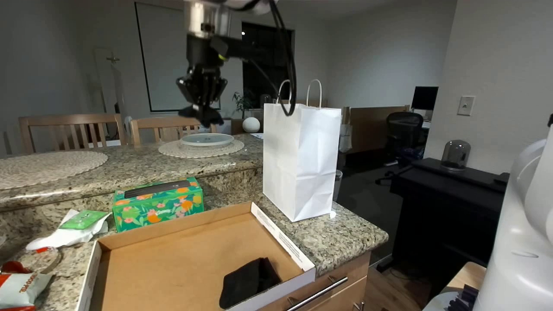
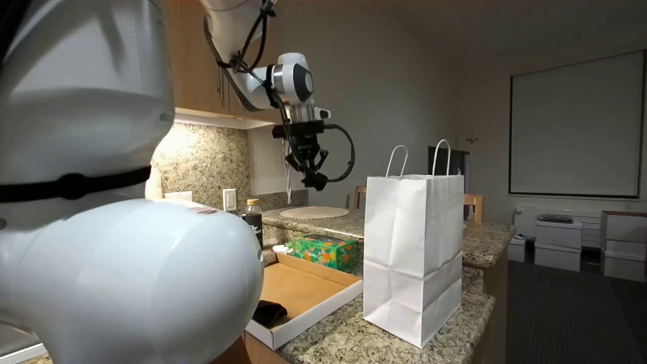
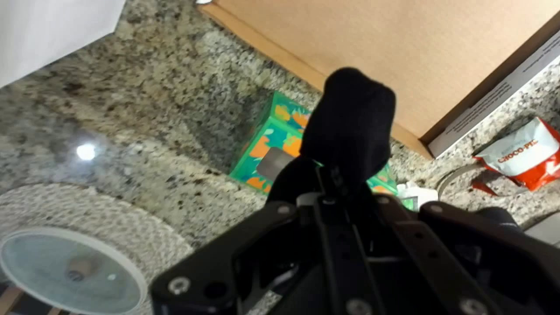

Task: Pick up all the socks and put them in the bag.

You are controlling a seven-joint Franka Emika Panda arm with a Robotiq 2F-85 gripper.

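My gripper (image 1: 202,98) is shut on a black sock (image 1: 207,115), holding it in the air above the counter. In the wrist view, the held sock (image 3: 350,127) sticks out beyond the fingertips (image 3: 337,203); the gripper also shows in an exterior view (image 2: 307,164). Another black sock (image 1: 248,283) lies folded in a shallow cardboard tray (image 1: 173,263), in the corner by the counter's front edge; it also shows in an exterior view (image 2: 269,313). The white paper bag (image 1: 298,160) stands upright with its handles up, beside the tray; it also shows in an exterior view (image 2: 412,258). Its inside is hidden.
A green tissue box (image 1: 160,205) stands behind the tray, against the raised counter ledge. A plate (image 1: 206,139) on a woven mat lies on the ledge. A snack packet (image 1: 23,287) and wrappers lie left of the tray. A bottle (image 2: 254,222) stands near the wall.
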